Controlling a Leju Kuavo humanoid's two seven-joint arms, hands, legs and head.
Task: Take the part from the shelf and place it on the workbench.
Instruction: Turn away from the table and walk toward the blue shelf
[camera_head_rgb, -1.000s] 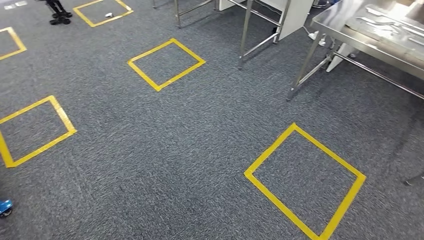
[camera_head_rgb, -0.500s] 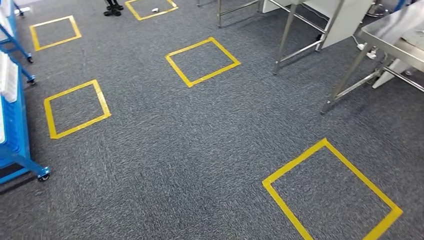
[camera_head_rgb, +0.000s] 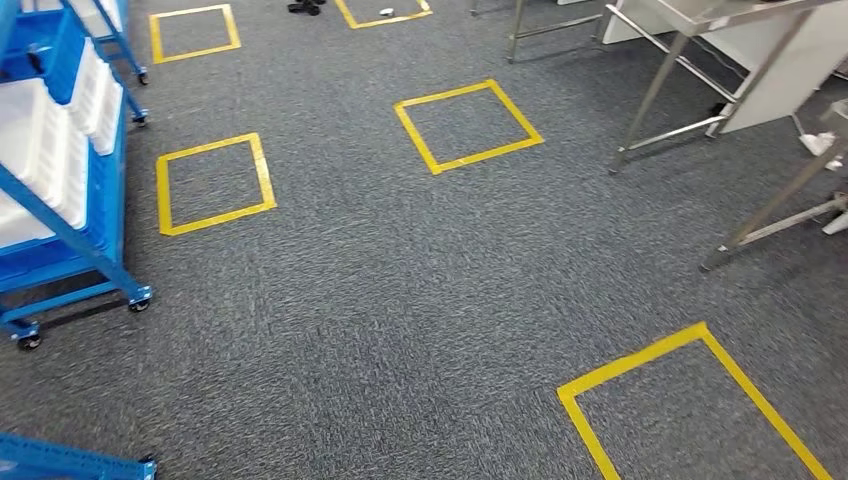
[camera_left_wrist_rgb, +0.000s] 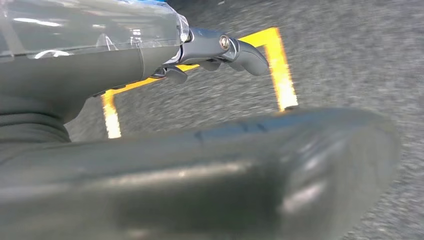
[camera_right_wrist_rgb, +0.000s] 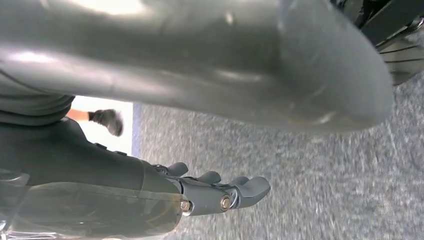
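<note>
left robot hand (camera_left_wrist_rgb: 210, 47) and right robot hand (camera_right_wrist_rgb: 215, 192) hang empty, fingers loosely apart; blue shelf (camera_head_rgb: 60, 170) lies forward on the left robot hand's side, nearer it; part not discernible.

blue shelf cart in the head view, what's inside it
White bins sit on the blue shelf cart. Their contents are hidden from this angle, so no part can be seen.

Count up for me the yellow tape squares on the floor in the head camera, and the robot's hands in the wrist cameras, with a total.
Yellow tape squares on the grey carpet: 5, two of them cut off by the picture's edge.
Grey robot hands: 2, the left hand and the right hand, both holding nothing.
Total: 7
</note>
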